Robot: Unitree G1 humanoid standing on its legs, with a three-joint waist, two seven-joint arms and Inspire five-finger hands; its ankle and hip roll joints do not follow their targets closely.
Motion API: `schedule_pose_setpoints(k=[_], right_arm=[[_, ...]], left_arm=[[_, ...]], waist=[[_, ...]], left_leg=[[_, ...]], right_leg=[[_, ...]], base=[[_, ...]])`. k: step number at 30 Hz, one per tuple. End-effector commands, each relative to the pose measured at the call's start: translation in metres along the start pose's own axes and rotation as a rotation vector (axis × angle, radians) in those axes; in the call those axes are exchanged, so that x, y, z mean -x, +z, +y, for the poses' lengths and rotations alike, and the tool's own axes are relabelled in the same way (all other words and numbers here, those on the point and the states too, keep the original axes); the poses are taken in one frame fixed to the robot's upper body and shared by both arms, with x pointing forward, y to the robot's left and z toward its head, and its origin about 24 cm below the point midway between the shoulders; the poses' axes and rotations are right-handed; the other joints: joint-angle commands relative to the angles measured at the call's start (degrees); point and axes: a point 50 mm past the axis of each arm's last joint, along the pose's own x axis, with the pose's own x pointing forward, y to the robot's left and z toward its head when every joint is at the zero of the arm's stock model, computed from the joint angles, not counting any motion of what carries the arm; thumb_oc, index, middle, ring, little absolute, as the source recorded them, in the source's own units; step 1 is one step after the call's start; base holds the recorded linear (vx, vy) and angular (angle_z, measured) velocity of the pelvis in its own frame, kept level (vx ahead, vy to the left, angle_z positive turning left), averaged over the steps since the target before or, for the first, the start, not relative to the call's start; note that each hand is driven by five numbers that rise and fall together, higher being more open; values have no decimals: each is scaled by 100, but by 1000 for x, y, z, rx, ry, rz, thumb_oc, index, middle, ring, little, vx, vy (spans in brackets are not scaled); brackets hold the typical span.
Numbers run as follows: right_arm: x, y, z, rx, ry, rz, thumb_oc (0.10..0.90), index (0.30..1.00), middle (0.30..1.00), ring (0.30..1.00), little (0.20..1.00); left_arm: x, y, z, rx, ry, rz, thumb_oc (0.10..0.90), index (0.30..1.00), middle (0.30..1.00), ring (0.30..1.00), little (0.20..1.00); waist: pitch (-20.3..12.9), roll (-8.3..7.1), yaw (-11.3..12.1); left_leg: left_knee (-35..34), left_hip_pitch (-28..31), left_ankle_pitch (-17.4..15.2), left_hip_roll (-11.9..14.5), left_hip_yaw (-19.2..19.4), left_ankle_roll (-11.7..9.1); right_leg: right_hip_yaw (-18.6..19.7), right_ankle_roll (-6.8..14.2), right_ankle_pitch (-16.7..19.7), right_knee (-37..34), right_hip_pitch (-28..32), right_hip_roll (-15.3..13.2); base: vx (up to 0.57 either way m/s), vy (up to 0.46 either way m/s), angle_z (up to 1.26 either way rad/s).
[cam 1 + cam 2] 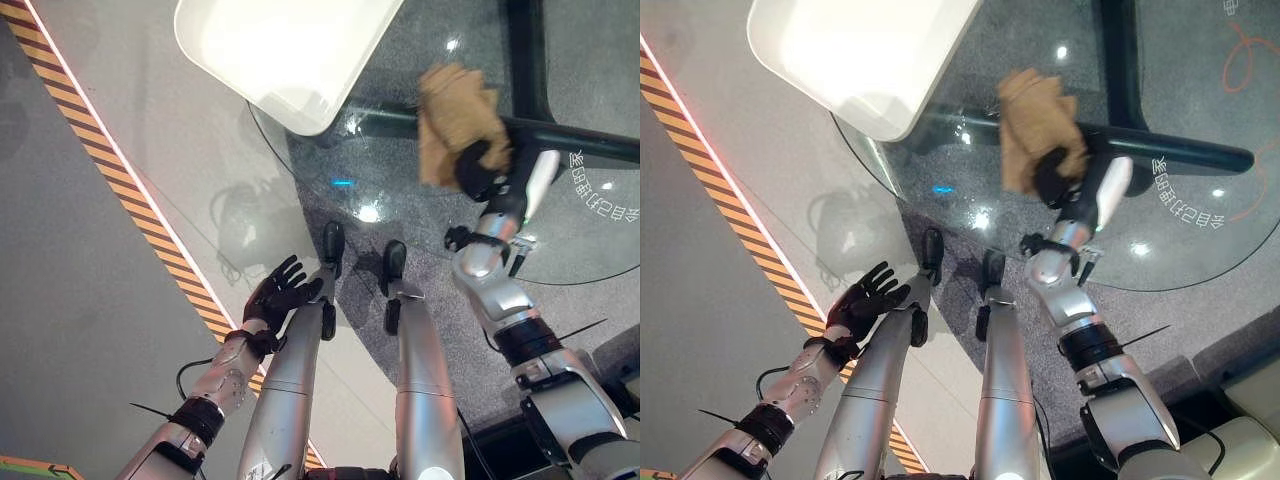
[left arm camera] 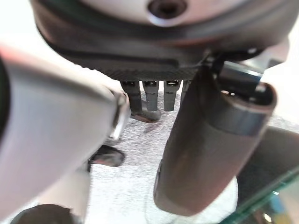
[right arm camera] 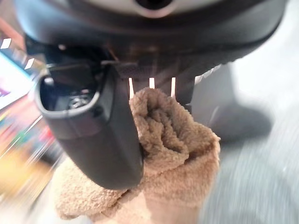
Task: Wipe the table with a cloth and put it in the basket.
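Observation:
A tan terry cloth (image 1: 450, 110) is bunched in my right hand (image 1: 480, 170), which is shut on it over the round glass table (image 1: 600, 230). In the right wrist view the cloth (image 3: 173, 154) is pinched between the thumb and the fingers. The cloth hangs or rests near the table's middle, above a black bar (image 1: 570, 135) under the glass. A white basket (image 1: 290, 50) stands at the far left, overhanging the table's edge. My left hand (image 1: 280, 298) hangs at my left side, about level with the table top but outside its edge, open with fingers (image 2: 149, 98) straight and holding nothing.
A yellow-and-black hazard stripe (image 1: 110, 170) runs diagonally across the grey floor on the left. The glass table's curved edge (image 1: 880, 160) lies between my left hand and the basket. White lettering (image 1: 600, 195) marks the glass at the right.

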Motion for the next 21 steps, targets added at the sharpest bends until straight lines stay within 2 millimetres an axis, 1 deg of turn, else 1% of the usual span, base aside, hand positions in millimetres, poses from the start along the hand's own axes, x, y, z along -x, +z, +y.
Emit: schedule_pose_setpoints(k=[1,2,3,8,14,16,19,21], right_arm=[[-53,-7,-106,124,-463,-25,100,300,300,300,200],[-54,-9,-112,117,-500,-16,100,300,300,300,200],[-54,-10,-112,117,-500,-16,100,300,300,300,200],[-54,-16,-128,118,-621,0,100,300,300,300,200],[-50,-24,-139,126,-661,44,100,300,300,300,200],[-49,-30,-149,128,-665,67,100,300,300,300,200],[-50,-33,-151,119,-670,77,100,300,300,300,200],[-51,-30,-148,117,-657,67,100,300,300,300,200]], left_arm=[[25,-63,-5,79,11,192,800,900,900,900,900],[26,-64,-4,79,16,196,800,900,900,900,900],[26,-64,-4,79,16,196,800,900,900,900,900],[29,-65,2,73,31,209,800,900,900,900,900],[37,-67,13,74,46,219,800,900,900,900,900],[42,-68,18,75,46,224,800,900,900,900,900],[43,-68,17,70,34,223,800,900,900,900,900],[42,-67,16,68,29,220,800,900,900,900,900]], waist=[[-34,557,-209],[-34,560,-217],[-34,560,-215],[-34,583,-230],[-34,572,-264],[-34,598,-286],[-34,640,-273],[-34,656,-268]], left_leg=[[632,150,-763,55,-429,14],[623,188,-766,63,-432,11],[622,190,-766,63,-432,11],[669,248,-812,71,-457,29],[778,222,-813,62,-487,61],[840,169,-794,51,-511,31],[858,161,-799,50,-536,18],[863,149,-794,45,-542,17]], right_leg=[[-486,-37,1096,-1274,288,452],[-482,-40,1083,-1274,331,453],[-483,-40,1083,-1275,333,454],[-448,-72,994,-1148,374,491],[-411,-120,955,-1020,345,544],[-422,-122,949,-935,307,553],[-418,-122,921,-903,301,546],[-421,-126,926,-904,291,544]], base=[[0,-18,-10],[0,-17,-12],[6,-25,-15],[17,-37,-7],[20,-32,1],[-1,-39,-4],[-6,-40,6],[-10,-20,3]])
